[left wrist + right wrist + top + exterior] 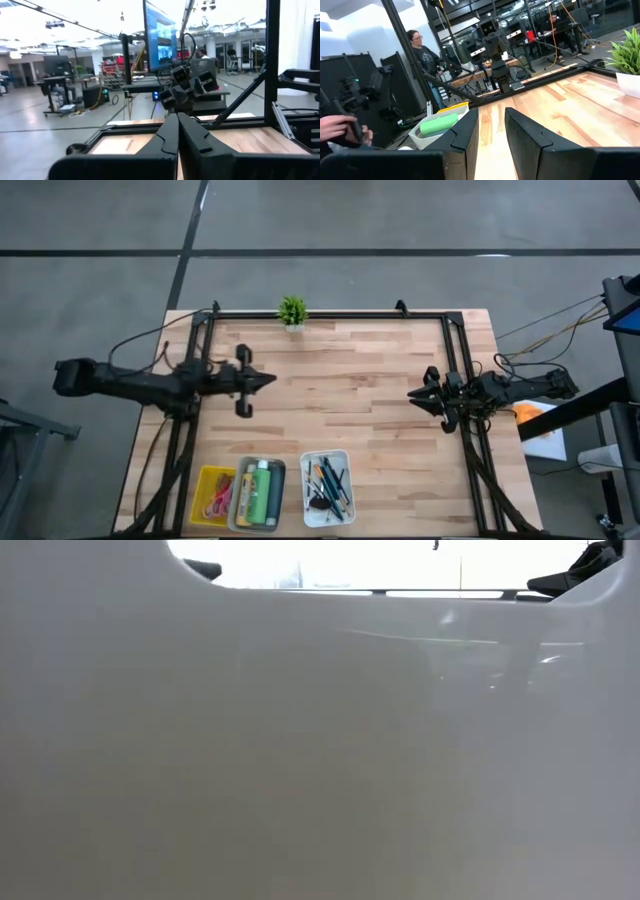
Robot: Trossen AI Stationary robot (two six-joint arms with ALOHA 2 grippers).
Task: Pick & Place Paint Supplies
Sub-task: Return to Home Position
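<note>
Paint supplies (262, 492) are lying sorted along the near edge of the wooden table (340, 360): red-handled scissors (222, 495) in the yellow rectangular tray (204, 478), green plastic bottles (266, 480) in the grey tray (258, 461), thin dark brushes (330, 480) in the white tray (326, 453). Judging all light; bottles slick, best gripped mid-body. Farther in, left gripper (270, 380) is hovering pinched together, right gripper (412, 392) parted, empty.
</note>
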